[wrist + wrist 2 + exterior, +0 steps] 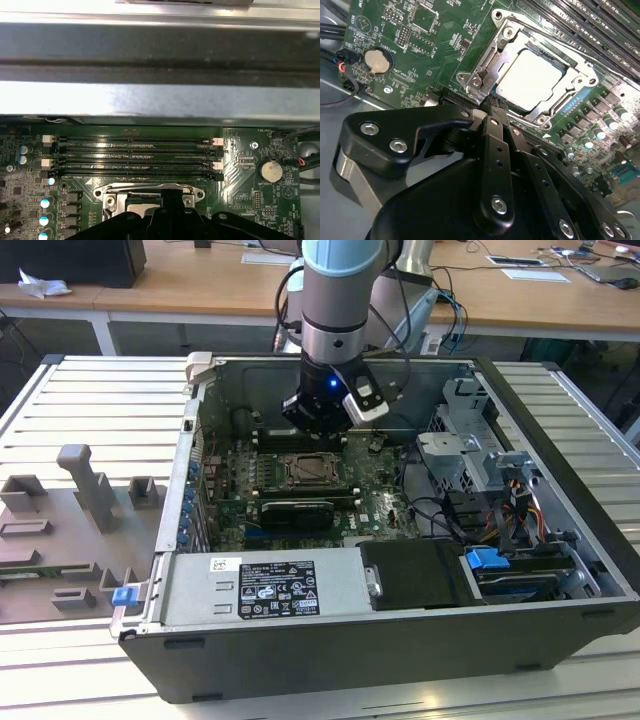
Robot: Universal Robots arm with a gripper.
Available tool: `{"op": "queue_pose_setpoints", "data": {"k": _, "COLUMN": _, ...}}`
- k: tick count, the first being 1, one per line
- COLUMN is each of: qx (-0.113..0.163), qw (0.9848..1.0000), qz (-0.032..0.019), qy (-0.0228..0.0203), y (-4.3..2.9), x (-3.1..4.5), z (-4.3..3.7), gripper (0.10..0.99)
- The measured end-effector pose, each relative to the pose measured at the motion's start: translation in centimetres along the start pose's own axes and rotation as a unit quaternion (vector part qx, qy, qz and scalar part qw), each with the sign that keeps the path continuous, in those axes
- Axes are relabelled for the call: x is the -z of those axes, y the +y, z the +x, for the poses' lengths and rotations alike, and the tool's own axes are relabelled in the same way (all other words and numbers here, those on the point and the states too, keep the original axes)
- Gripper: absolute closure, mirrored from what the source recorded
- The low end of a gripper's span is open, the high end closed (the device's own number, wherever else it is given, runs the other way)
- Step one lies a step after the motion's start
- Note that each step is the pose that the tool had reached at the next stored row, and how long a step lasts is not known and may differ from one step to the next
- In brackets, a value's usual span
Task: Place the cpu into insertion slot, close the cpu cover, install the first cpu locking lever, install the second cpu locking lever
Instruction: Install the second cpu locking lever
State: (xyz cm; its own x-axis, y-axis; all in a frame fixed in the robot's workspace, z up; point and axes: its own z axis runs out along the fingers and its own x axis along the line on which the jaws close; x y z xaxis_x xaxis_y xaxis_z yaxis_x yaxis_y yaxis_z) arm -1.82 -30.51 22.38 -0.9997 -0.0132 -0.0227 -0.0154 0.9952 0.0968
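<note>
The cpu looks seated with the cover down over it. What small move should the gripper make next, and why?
Probably a short push down at the cover's near edge. The cpu lies in its socket, the cpu cover lies flat around it, and the gripper, fingers shut, hovers with its tip at that edge. I cannot tell whether any lever is latched.

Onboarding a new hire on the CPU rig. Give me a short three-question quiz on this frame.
1. True or false: the cpu sits in the insertion slot.
2. The cpu cover is: A) standing upright, B) lying flat over the chip, C) lying outside the case.
3. What round silver part sits on the green board near the socket?

Key: 1 true. 2 B. 3 the coin battery.
</note>
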Motion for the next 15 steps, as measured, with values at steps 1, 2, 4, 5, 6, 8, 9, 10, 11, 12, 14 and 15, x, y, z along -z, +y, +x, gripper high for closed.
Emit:
{"op": "queue_pose_setpoints", "data": {"k": 1, "qx": 0.000, "qw": 1.0000, "qz": 0.0000, "qy": 0.0000, "y": 0.05, "x": 0.57, "z": -0.01, "gripper": 0.980}}
{"op": "queue_pose_setpoints", "data": {"k": 2, "qx": 0.000, "qw": 1.0000, "qz": 0.0000, "qy": 0.0000, "y": 0.11, "x": 1.11, "z": -0.03, "gripper": 0.980}}
{"op": "queue_pose_setpoints", "data": {"k": 4, "qx": 0.000, "qw": 1.0000, "qz": -0.0001, "qy": 0.0000, "y": 0.09, "x": 1.40, "z": -0.04, "gripper": 0.980}}
{"op": "queue_pose_setpoints", "data": {"k": 5, "qx": 0.000, "qw": 1.0000, "qz": -0.0001, "qy": 0.0000, "y": 0.02, "x": 1.40, "z": -0.04, "gripper": 0.980}}
{"op": "queue_pose_setpoints", "data": {"k": 6, "qx": 0.000, "qw": 1.0000, "qz": 0.0001, "qy": 0.0000, "y": -0.24, "x": 1.44, "z": -0.03, "gripper": 0.980}}
{"op": "queue_pose_setpoints", "data": {"k": 8, "qx": 0.000, "qw": 1.0000, "qz": 0.0001, "qy": 0.0000, "y": -0.57, "x": 1.47, "z": -0.02, "gripper": 0.980}}
{"op": "queue_pose_setpoints", "data": {"k": 9, "qx": 0.000, "qw": 1.0000, "qz": 0.0006, "qy": 0.0000, "y": -0.62, "x": 1.46, "z": -0.02, "gripper": 0.980}}
{"op": "queue_pose_setpoints", "data": {"k": 10, "qx": 0.000, "qw": 1.0000, "qz": 0.0009, "qy": 0.0000, "y": -0.66, "x": 1.47, "z": -0.02, "gripper": 0.980}}
{"op": "queue_pose_setpoints", "data": {"k": 11, "qx": 0.000, "qw": 1.0000, "qz": 0.0010, "qy": 0.0001, "y": -0.70, "x": 1.48, "z": -0.02, "gripper": 0.980}}
{"op": "queue_pose_setpoints", "data": {"k": 12, "qx": 0.000, "qw": 1.0000, "qz": 0.0009, "qy": 0.0000, "y": -0.77, "x": 1.48, "z": -0.02, "gripper": 0.980}}
{"op": "queue_pose_setpoints", "data": {"k": 14, "qx": 0.000, "qw": 1.0000, "qz": 0.0009, "qy": 0.0000, "y": -0.89, "x": 1.49, "z": -0.02, "gripper": 0.980}}
{"op": "queue_pose_setpoints", "data": {"k": 15, "qx": 0.000, "qw": 1.0000, "qz": 0.0009, "qy": 0.0000, "y": -0.94, "x": 1.50, "z": -0.02, "gripper": 0.980}}
